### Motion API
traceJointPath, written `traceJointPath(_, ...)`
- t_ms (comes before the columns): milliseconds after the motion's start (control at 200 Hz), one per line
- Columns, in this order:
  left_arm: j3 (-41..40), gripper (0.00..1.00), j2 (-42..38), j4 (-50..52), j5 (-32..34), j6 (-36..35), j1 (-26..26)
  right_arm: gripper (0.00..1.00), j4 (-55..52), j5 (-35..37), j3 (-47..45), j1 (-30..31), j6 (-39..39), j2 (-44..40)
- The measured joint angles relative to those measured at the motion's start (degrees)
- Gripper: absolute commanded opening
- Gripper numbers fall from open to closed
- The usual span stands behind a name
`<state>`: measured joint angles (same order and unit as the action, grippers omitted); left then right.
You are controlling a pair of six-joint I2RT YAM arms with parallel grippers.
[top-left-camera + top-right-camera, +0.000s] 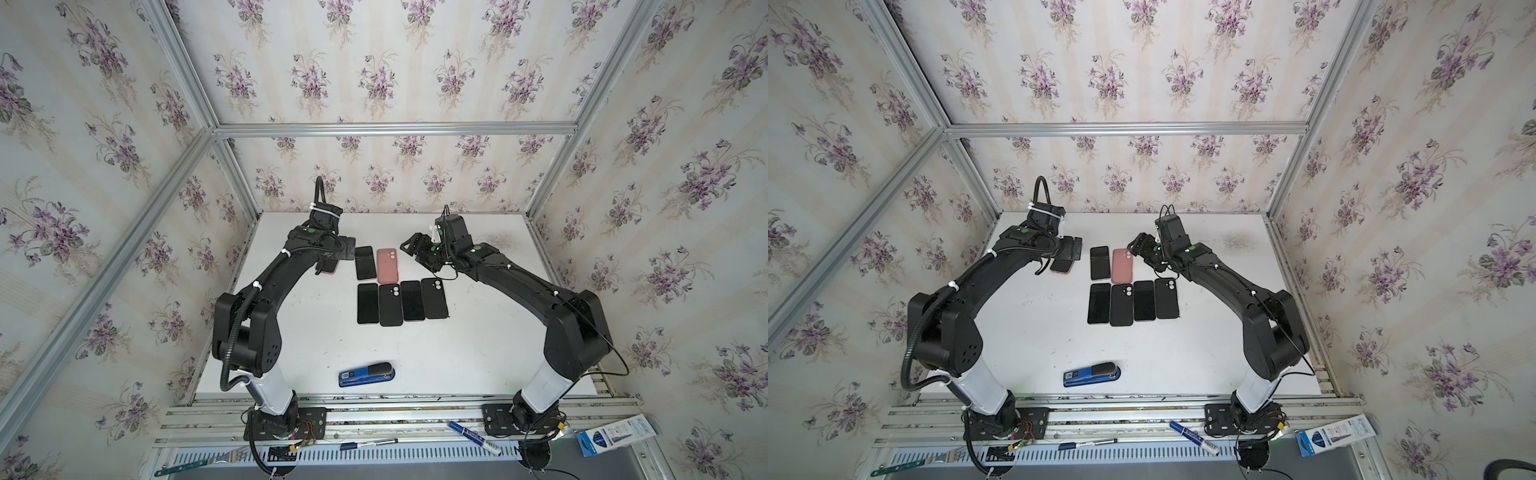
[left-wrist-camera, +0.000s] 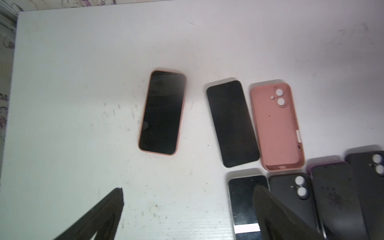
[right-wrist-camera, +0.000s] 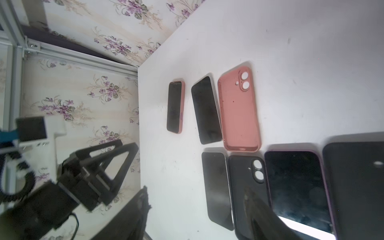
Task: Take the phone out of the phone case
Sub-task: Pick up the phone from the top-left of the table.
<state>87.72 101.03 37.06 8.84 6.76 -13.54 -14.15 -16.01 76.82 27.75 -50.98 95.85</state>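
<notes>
Hovering the left fingers (image 1: 345, 248) over the bench (image 2: 72, 72), I have them spread fully wide and empty. The cased phone (image 2: 162, 112) lies flat, screen up, just ahead of them and in line with the gap between the tips, and I judge its width calls for that spread. It sits apart from the rest, which leaves room for a finger down each long side. The right fingers (image 1: 415, 249) hang parted too, gripping nothing, raised beside the empty pink case (image 2: 276, 124). That case and a bare phone (image 2: 232, 122) lie between them and the cased phone. On the near side of both sets of fingers, towards the arm bases, a row of four (image 1: 402, 302) dark phones and cases lies side by side. I read these as finished pairs parked out of the way. The phone sits inside its pink shell, so the removal is not yet begun. I expect the soft rim needs peeling at a corner while the other fingers pin the phone down.
</notes>
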Motion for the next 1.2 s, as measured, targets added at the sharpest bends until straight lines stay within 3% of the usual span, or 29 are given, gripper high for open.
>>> traceJointPath(180, 5.7, 1.00, 6.1, 2.1, 0.9, -2.9, 3.2, 0.75, -7.6, 1.1, 0.0, 0.1, 7.7, -3.1)
traceJointPath(415, 12.2, 1.00, 15.3, 4.9, 2.3, -7.3, 3.7, 0.75, -12.3, 1.7, -4.7, 0.1, 11.8, -8.4)
traceJointPath(725, 19.1, 1.00, 23.4, 7.3, 5.4, -11.4, 3.8, 0.75, -13.1, 1.3, -6.8, 0.2, 11.8, -9.5)
traceJointPath(1199, 27.6, 0.99, 33.3, 10.0, 3.2, -11.3, 3.8, 0.74, -13.2, -1.0, -2.1, 1.4, 11.1, -4.9)
